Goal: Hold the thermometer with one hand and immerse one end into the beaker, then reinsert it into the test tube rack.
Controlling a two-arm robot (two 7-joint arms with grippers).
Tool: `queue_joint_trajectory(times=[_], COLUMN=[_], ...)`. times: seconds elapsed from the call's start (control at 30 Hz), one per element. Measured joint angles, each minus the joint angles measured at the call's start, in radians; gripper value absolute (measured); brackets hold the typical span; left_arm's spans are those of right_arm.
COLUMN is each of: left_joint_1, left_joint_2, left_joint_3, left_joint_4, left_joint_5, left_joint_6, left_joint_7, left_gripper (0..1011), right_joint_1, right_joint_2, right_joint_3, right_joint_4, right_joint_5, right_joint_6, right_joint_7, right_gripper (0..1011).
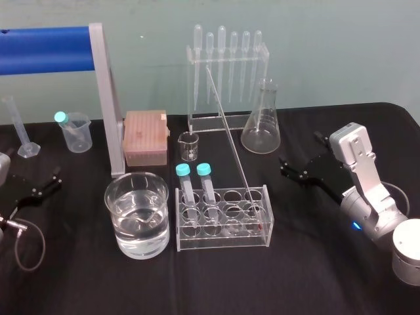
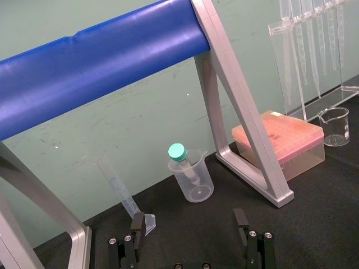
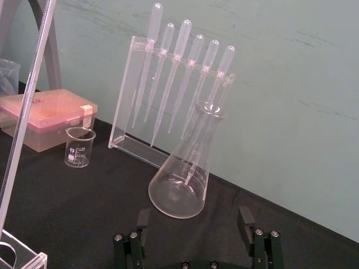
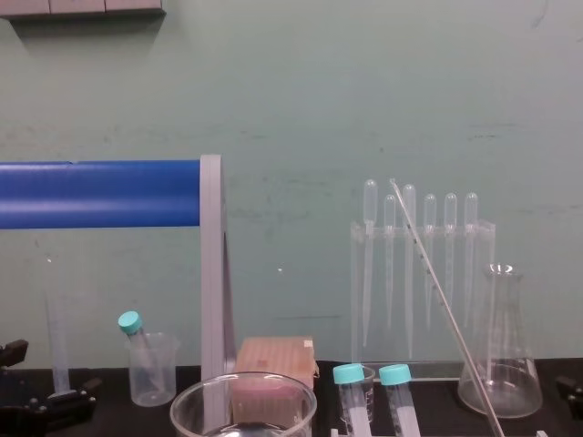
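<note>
The thermometer (image 1: 231,141), a long thin glass rod, leans in the back right slot of the clear test tube rack (image 1: 262,216), its top tilted up and to the left. It crosses the right wrist view (image 3: 28,101) and the chest view (image 4: 444,296) as well. The wide beaker (image 1: 138,213) holding water stands just left of the rack. My right gripper (image 1: 299,149) hovers open and empty to the right of the rack, its fingers (image 3: 244,216) spread wide. My left gripper (image 1: 47,182) rests open at the table's far left, with nothing between its fingers (image 2: 137,224).
Two teal-capped tubes (image 1: 193,180) stand in the rack. Behind it are a small beaker (image 1: 188,146), a pipette stand (image 1: 226,59), a conical flask (image 1: 261,121) and a pink tip box (image 1: 146,136). A blue bar on a grey frame (image 1: 108,98) rises at the left.
</note>
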Motion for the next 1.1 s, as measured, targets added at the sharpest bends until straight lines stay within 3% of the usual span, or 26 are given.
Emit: queue_joint_trajectory(times=[1.1], left_joint_1=[0.000], left_joint_2=[0.000], left_joint_3=[0.000], left_joint_4=[0.000], left_joint_5=[0.000], left_joint_6=[0.000], left_joint_7=[0.000], left_gripper=[1008], right_joint_1=[0.000], right_joint_2=[0.000], right_joint_3=[0.000], right_joint_4=[0.000], right_joint_5=[0.000], right_joint_6=[0.000], right_joint_7=[0.000], right_gripper=[1003])
